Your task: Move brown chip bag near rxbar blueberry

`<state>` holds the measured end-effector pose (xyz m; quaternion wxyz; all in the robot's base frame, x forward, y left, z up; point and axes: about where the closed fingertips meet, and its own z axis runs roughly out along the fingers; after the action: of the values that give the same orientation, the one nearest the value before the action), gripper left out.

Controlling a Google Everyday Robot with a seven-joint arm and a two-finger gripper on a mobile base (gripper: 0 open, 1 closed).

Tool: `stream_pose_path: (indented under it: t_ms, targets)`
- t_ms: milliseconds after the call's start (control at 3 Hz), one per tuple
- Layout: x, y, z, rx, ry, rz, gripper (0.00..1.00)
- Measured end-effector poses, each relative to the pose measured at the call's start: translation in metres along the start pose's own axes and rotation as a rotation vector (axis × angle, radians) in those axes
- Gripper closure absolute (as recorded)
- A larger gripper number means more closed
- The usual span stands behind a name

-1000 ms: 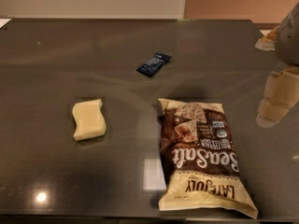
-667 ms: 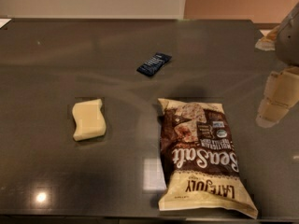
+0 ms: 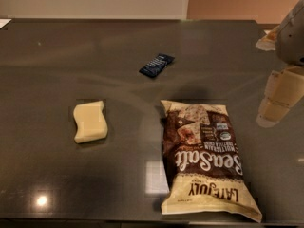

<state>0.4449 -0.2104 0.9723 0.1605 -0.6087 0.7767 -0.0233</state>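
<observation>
Tool (image 3: 278,99) is at the far right edge, cream-coloured blocky parts hanging below a rounded grey arm (image 3: 292,32) that is cut off by the edge of the view. It sits over the right side of the tabletop (image 3: 71,56). The tool is wide open. It is apart from the chip bag (image 3: 204,160), off to the bag's right and level with its upper end, with bare dark surface between them. It touches neither the bag nor the other items.

The chip bag lies flat on the tabletop, front and right of centre, lengthwise toward the near edge. Dark brown middle, cream ends, "Sea Salt" script reading upside down from this side, chip pictures at the far end. The near end reaches almost to the front edge.

The small blue bar (image 3: 156,65) lies flat farther back, near the centre, turned at an angle. It is up and left of the bag's far end, apart from it, not touching.

A pale yellow wavy sponge (image 3: 90,121) lies flat on the left, well apart from both the bag and the bar.

The tabletop is dark, glossy, with light reflections near the front.
</observation>
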Motion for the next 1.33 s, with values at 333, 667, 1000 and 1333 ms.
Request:
stream_pose_path:
  t_ms: [333,667,1000,1333]
  targets:
    - [-0.017,0.002,0.029,-0.054,-0.024,-0.031,0.0]
    - [-0.029,0.003,0.049,-0.093,-0.039,-0.053,0.0]
    - [-0.047,0.001,0.079,-0.156,-0.059,-0.091,0.0]
    - [-0.058,0.006,0.099,-0.206,-0.066,-0.118,0.0]
